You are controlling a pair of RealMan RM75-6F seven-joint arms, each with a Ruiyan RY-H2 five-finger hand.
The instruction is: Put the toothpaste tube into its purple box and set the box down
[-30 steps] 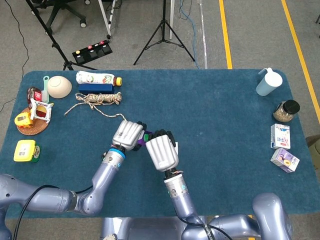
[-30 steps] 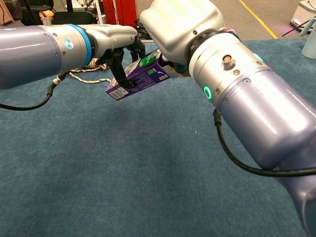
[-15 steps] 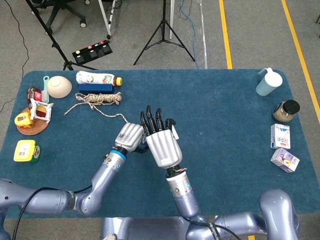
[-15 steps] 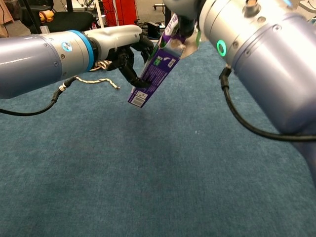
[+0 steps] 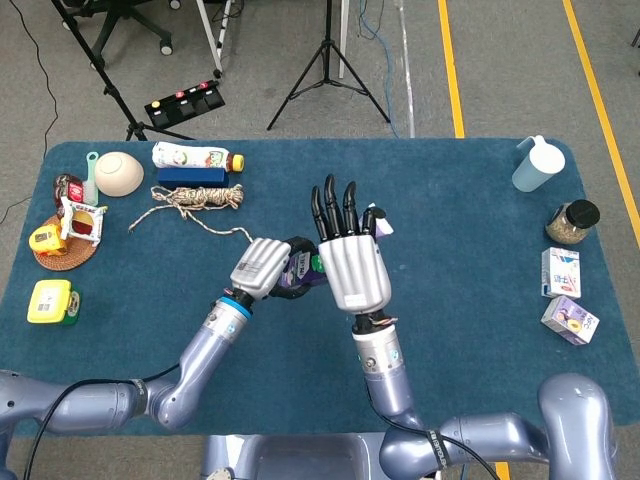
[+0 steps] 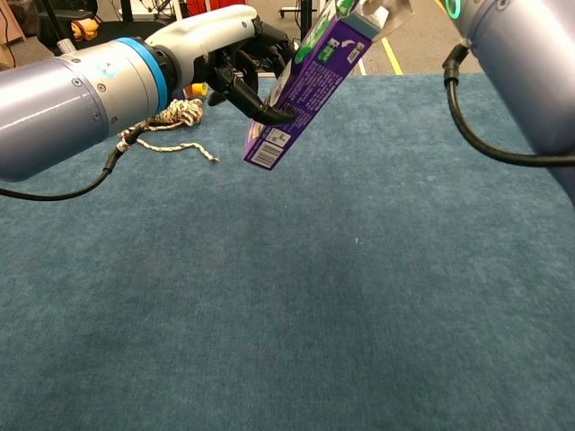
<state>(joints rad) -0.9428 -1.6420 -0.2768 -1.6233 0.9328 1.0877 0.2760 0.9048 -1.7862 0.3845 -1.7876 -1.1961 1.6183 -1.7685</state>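
Observation:
The purple box [image 6: 305, 85] hangs tilted steeply above the blue table, its barcode end down and its open white flap [image 6: 388, 9] up. My left hand [image 6: 241, 65] grips its lower half from the left, fingers curled round it. In the head view both hands cover most of the box [image 5: 298, 280]. My right hand [image 5: 352, 262] stands beside it with fingers straight and spread upward; the flap [image 5: 380, 222] shows by its little-finger side. The chest view shows only the right forearm [image 6: 517, 49]. I see no toothpaste tube outside the box.
A rope [image 5: 197, 197], a dark blue box [image 5: 195, 175], a bottle [image 5: 197, 157] and a bowl [image 5: 118, 172] lie at the back left. A cup [image 5: 535, 163], a jar [image 5: 572, 222] and two small cartons [image 5: 561, 272] stand along the right edge. A yellow-lidded tub sits front left.
The box swung from nearly flat to steeply upright and rose. My right hand went from curled over the box to fingers straight, moving right and away. The left hand kept its hold.

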